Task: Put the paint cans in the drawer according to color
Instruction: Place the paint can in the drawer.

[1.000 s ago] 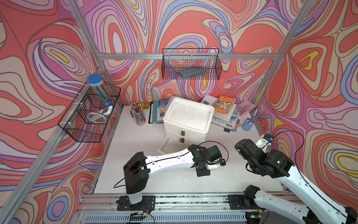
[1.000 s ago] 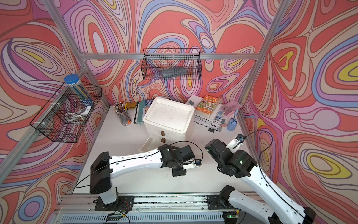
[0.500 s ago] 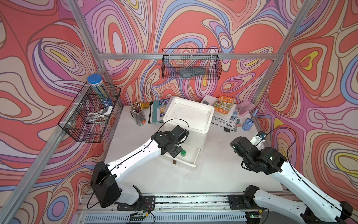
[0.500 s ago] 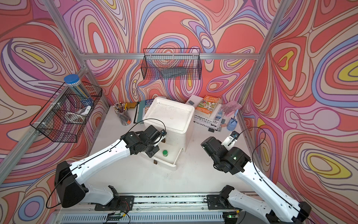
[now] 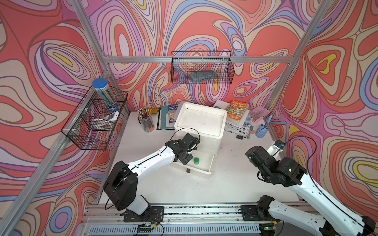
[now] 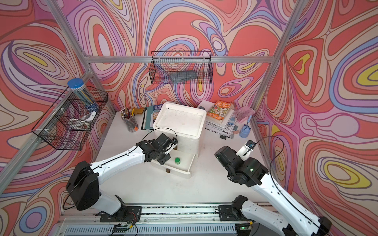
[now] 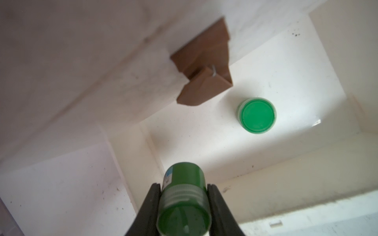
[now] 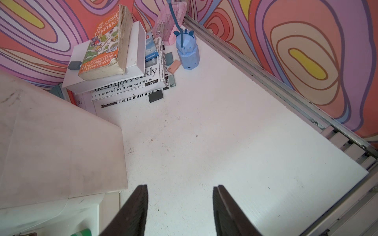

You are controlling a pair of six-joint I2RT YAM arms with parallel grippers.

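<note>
White drawer [image 5: 201, 173], grn-lid jar [image 5: 196, 160] upright, 2nd [image 7: 183, 200] gripped

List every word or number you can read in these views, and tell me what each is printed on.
"78-STOREY TREEHOUSE": cover of the orange book.
"ANDY GRIFFITHS", "TERRY DENTON": lower edge of the same cover.
"Weekly": magazine beneath it, with the word before it partly covered; its smaller print is unreadable.
"STOREY TREEHOUSE": bluish book; its number is blurred.
Label on the held green paint can: too blurred to read.
</note>
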